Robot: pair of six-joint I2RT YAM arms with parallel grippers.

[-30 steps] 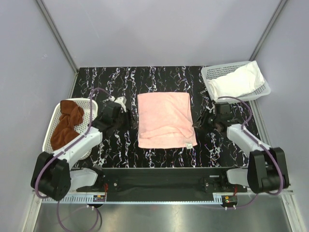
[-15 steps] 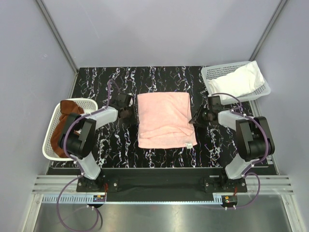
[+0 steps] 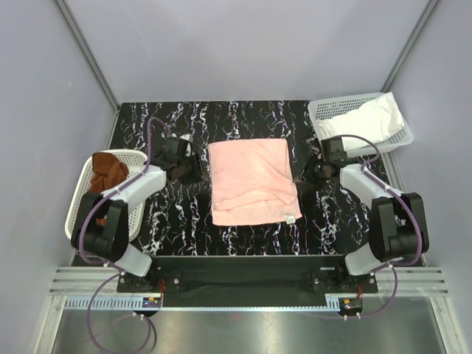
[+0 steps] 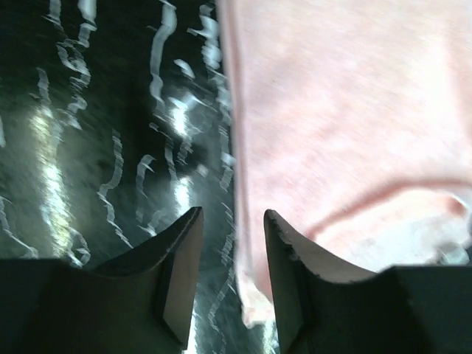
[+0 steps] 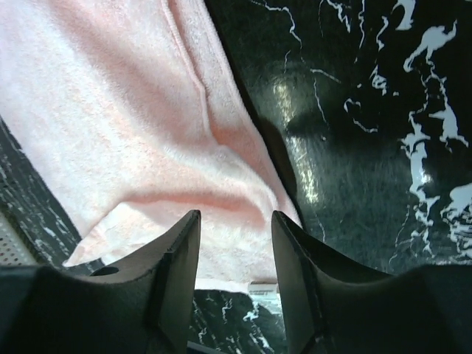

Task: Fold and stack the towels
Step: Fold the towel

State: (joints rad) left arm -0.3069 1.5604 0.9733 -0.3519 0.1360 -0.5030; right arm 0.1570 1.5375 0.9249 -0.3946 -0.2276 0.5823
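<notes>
A pale pink towel (image 3: 251,181) lies folded in the middle of the table, its label at the near right corner. My left gripper (image 3: 196,172) sits at its left edge and my right gripper (image 3: 302,177) at its right edge. In the left wrist view the left gripper (image 4: 232,214) is open, and the pink towel's (image 4: 346,110) edge and a corner lie in the gap, close to the right finger. In the right wrist view the right gripper (image 5: 234,215) is open over the pink towel (image 5: 125,110). A rust-brown towel (image 3: 108,172) and a white towel (image 3: 366,120) each lie in a basket.
A white mesh basket (image 3: 82,193) stands at the table's left edge, and another basket (image 3: 323,110) at the far right corner. Grey walls close in the table on three sides. The arm bases stand along the near edge.
Both grippers have moved a little toward the far side along the pink towel's two side edges, and both arms have changed pose. The towel has barely shifted.
</notes>
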